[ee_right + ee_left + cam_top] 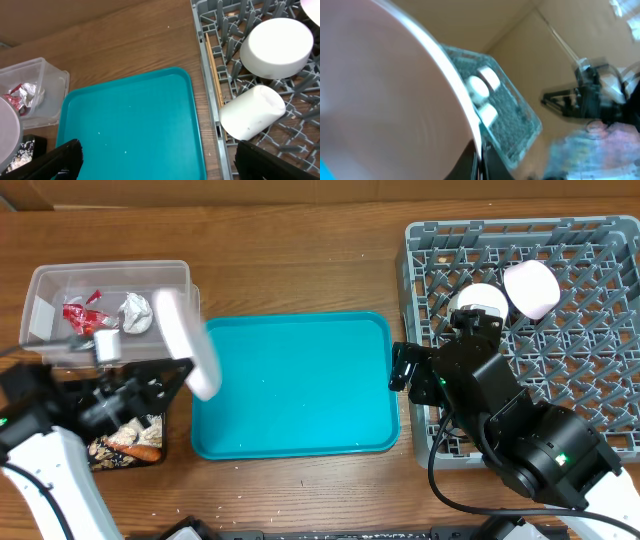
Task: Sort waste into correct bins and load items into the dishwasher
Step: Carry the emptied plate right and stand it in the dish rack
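- Left gripper (180, 372): closed on the lower rim of the white plate (188, 345). My left wrist view is mostly plate face, so I judge the grip from the overhead view.
- White plate: held off the bench, tipped nearly on edge. From above it reads as a narrow band running from beside the clear tub (110, 268) down toward the near corner of the teal tray (300, 380).
- Dish rack (590, 380): well off to the right of the left gripper, with the whole teal tray between them. I judge this to be the relation the coming move depends on: the plate has to travel rightward across the tray, and its edge has to line up with a peg row.
- Right gripper (404, 370): spread wide and holding nothing. It hangs at the rack's left edge, directly in the plate's path. This arm is the nearer one to the rack, but the left arm carries the plate.
- Already in the rack, just beyond the right gripper: a white bowl (480, 298), a pink cup (530, 288) beside it, and a white cup (252, 112) lying on its side.
- Behind the left gripper, inside the tub: the red wrapper (80, 315) and the tissue (136, 312).
- Below the left gripper: food scraps (125, 440), in a dark tray.
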Controlling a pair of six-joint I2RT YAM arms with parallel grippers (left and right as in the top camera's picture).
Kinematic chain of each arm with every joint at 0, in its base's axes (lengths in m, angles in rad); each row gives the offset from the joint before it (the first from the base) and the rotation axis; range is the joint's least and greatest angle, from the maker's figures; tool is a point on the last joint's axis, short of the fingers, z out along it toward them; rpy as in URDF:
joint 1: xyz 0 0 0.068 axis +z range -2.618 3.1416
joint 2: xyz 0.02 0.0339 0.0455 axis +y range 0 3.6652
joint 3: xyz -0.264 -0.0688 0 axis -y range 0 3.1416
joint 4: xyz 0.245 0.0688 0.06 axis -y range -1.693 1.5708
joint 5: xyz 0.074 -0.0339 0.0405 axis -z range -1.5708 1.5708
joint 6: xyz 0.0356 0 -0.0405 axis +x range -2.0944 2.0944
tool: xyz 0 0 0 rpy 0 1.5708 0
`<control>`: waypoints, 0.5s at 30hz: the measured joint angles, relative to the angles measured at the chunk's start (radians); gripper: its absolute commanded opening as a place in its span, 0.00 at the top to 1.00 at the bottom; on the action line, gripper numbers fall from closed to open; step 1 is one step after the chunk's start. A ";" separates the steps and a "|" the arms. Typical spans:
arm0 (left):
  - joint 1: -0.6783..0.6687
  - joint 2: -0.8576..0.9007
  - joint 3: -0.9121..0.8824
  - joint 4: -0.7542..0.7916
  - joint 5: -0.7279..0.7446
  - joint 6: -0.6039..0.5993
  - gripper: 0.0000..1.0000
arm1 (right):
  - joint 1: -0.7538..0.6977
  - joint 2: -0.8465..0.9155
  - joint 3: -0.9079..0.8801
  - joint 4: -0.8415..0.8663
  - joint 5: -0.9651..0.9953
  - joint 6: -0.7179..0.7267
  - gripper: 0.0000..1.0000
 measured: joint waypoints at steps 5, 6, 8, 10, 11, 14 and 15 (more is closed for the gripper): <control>-0.326 0.036 0.008 0.530 0.082 -0.238 0.96 | 0.000 0.002 0.000 -0.002 0.000 0.000 0.00; -0.389 0.051 0.009 0.668 0.084 -0.321 0.96 | 0.000 0.002 0.000 -0.001 0.000 0.000 0.00; -0.499 0.089 0.013 0.922 0.063 -0.493 0.96 | 0.000 0.002 0.000 -0.002 0.000 0.000 0.00; -0.597 0.126 0.013 1.135 0.005 -0.677 0.96 | 0.000 0.002 0.000 -0.002 0.001 0.000 0.00; -0.655 0.149 0.014 1.255 -0.046 -0.789 0.96 | 0.000 0.002 0.000 -0.002 0.000 0.000 0.00; -0.761 0.192 0.008 1.514 -0.184 -1.022 0.96 | 0.000 0.002 0.000 -0.002 0.000 0.001 0.00; -0.793 0.206 0.009 1.586 -0.242 -1.094 0.96 | 0.000 0.002 0.000 -0.002 0.000 0.000 0.00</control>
